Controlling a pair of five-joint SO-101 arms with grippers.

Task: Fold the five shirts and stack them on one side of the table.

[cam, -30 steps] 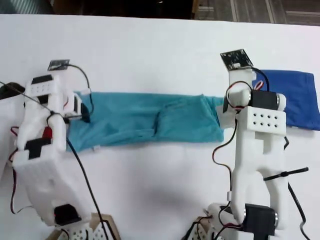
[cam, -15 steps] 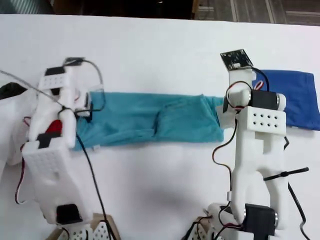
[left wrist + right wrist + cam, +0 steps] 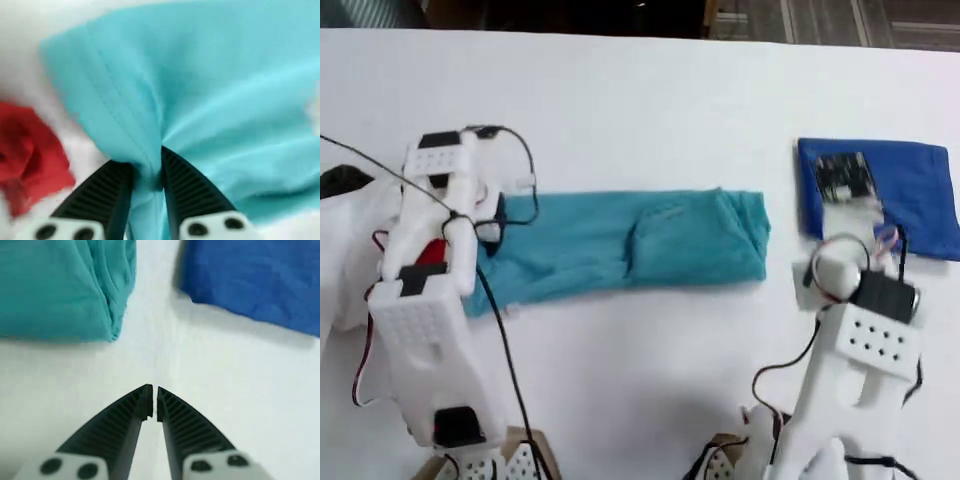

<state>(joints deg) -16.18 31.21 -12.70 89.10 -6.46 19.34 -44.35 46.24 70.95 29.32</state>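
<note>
**Folding under way: one shirt done, the teal shirt part-folded.**
The blue shirt (image 3: 910, 190) lies folded at frame right. The teal shirt (image 3: 630, 245) lies as a long strip at the centre of the table (image 3: 620, 90), not yet stacked. The left end effector (image 3: 146, 162) grasps the strip's left end, beside a red shirt (image 3: 30, 150). The right end effector (image 3: 151, 396) is clenched and empty, over bare table between the teal and blue shirts.

Left gripper (image 3: 147, 159), at nine o'clock, pinched the shirt (image 3: 225, 90); right gripper (image 3: 154, 390), at four o'clock, was closed, empty.

Five shirts — teal, blue, red, white, black — two arms (image 3: 420, 310) (image 3: 865, 345).
</note>
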